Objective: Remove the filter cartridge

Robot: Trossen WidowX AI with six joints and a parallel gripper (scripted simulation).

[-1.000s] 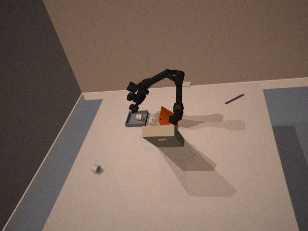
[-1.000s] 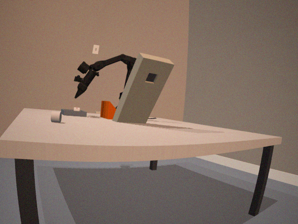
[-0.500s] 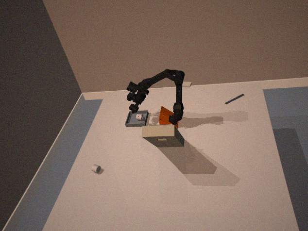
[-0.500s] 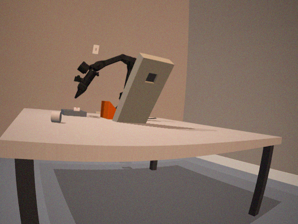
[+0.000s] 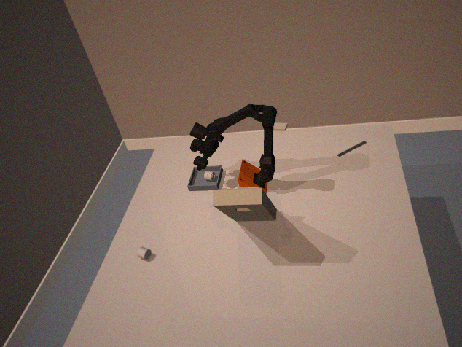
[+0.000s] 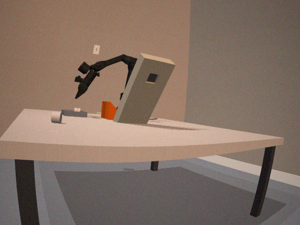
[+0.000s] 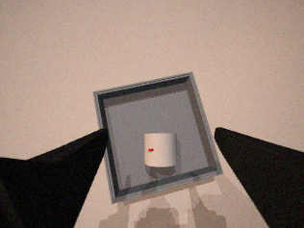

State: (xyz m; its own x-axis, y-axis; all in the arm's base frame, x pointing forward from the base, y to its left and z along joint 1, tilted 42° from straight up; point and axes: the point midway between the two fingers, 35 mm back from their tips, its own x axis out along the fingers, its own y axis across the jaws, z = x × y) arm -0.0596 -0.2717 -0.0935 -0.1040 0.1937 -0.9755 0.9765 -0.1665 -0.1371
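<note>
A white round cartridge (image 5: 209, 176) (image 6: 77, 109) (image 7: 161, 150) with a small red mark lies on its side inside the grey tray (image 5: 203, 188) (image 6: 75, 113) (image 7: 114, 188). In the wrist view it rests on the tray floor, nearer the wall at the bottom of the view. My gripper (image 6: 76, 98) (image 7: 162, 133) is open and empty. It hangs above the tray, apart from the cartridge. The service panel (image 5: 238, 197) (image 6: 143, 96) leans on the table, seen from behind and above; its front face and the slots are hidden.
An orange wedge-shaped block (image 5: 248, 177) (image 6: 107, 110) stands between the tray and the arm's base, beside the panel. A second white cylinder (image 5: 144, 253) (image 6: 56, 116) lies on the table away from the tray. A thin dark bar (image 5: 351, 148) lies on the far side.
</note>
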